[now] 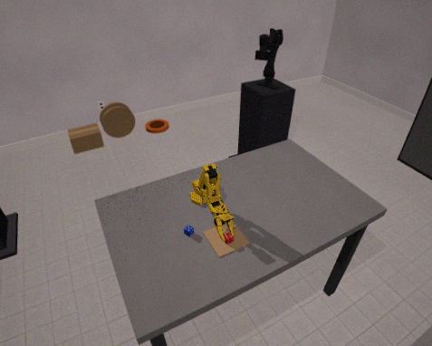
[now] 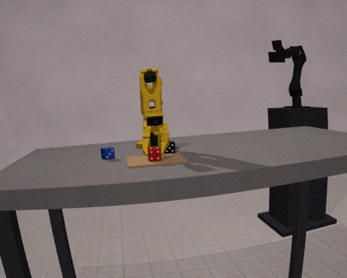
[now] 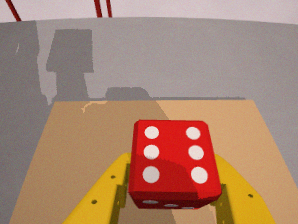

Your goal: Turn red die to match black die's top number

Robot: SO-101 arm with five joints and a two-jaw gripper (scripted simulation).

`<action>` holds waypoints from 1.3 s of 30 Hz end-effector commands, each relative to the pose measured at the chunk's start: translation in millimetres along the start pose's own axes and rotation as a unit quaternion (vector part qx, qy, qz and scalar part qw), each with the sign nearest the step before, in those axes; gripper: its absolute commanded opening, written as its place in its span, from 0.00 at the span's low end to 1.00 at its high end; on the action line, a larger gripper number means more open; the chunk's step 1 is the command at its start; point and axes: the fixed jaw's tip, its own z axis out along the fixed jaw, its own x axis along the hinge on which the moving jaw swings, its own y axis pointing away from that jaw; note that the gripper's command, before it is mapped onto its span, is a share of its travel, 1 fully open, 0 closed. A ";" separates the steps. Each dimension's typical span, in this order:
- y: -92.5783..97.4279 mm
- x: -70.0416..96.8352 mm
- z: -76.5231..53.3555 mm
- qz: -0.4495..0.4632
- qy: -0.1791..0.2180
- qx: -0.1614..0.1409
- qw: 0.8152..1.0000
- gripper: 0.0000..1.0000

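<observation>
The red die (image 3: 172, 162) sits between my yellow fingers in the wrist view, its face with six pips turned up toward the camera. My gripper (image 1: 226, 235) is shut on it, low over the tan mat (image 1: 223, 243). From the side the red die (image 2: 154, 153) rests at the mat's (image 2: 156, 161) level and shows four pips toward that camera. The black die (image 2: 170, 147) stands just behind my arm, partly hidden; its top face cannot be read. The blue die (image 1: 188, 230) lies on the table left of the mat, and it also shows in the side view (image 2: 108, 153).
The arm's yellow base (image 1: 205, 186) stands behind the mat. A black pedestal with a camera arm (image 1: 265, 113) stands on the floor beyond the table. A box, a disc and an orange ring (image 1: 157, 125) lie on the floor by the wall.
</observation>
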 end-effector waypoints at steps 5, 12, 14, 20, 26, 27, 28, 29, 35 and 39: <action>-1.4 -28.3 4.0 0.005 -0.062 0.002 0.998 0.18; -1.4 -28.3 4.0 0.005 -0.062 0.002 0.998 0.22; -1.4 -28.3 4.0 0.005 -0.062 0.002 0.998 0.24; -1.4 -28.4 4.0 0.005 -0.062 0.002 0.998 0.29; -1.4 -28.4 4.0 0.005 -0.062 0.002 0.998 0.34; -1.4 -28.4 4.0 0.005 -0.062 0.002 0.998 0.35; -1.4 -28.4 4.0 0.005 -0.062 0.002 0.998 0.35; -1.4 -28.4 4.0 0.005 -0.062 0.002 0.998 0.35; -1.4 -28.4 4.0 0.005 -0.062 0.002 0.998 0.36; -1.4 -29.4 3.8 0.005 -0.062 0.002 0.998 0.36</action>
